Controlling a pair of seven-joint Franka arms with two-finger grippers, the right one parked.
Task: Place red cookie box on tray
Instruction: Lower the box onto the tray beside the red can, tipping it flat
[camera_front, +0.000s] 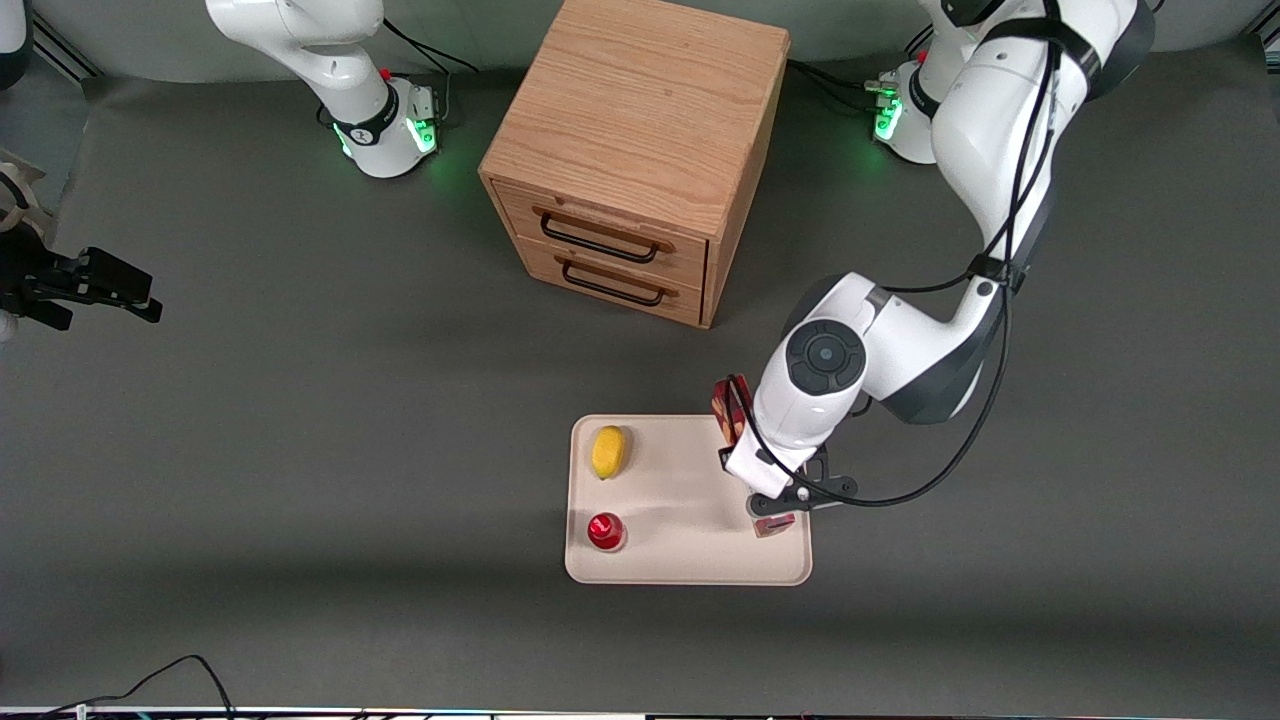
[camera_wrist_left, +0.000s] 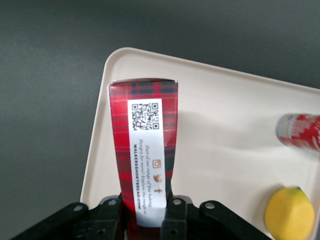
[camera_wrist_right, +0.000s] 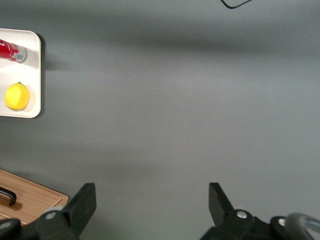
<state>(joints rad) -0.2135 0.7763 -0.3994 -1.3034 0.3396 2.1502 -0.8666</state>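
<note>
— Two things were already on the tray (camera_front: 690, 560) when I looked: a lemon (camera_front: 608, 451) and, nearer the front camera, a small red can (camera_front: 605, 531).

— And the red cookie box (camera_wrist_left: 145, 150)?

— Over the tray's end toward the working arm, pinched between the fingers (camera_wrist_left: 172, 212) of the gripper (camera_front: 778, 497). They were closed against its two sides, with the label face turned to the wrist camera. The arm covered most of the box from the front; only its two ends showed.

— Was it resting on the tray?

— I couldn't tell whether it touched. It looked like the placing step, close to done.

— What was left, do you think?

— Probably lowering it until it sat flat, well apart from the lemon and can, then opening the fingers and lifting clear without dragging the box along.
</note>
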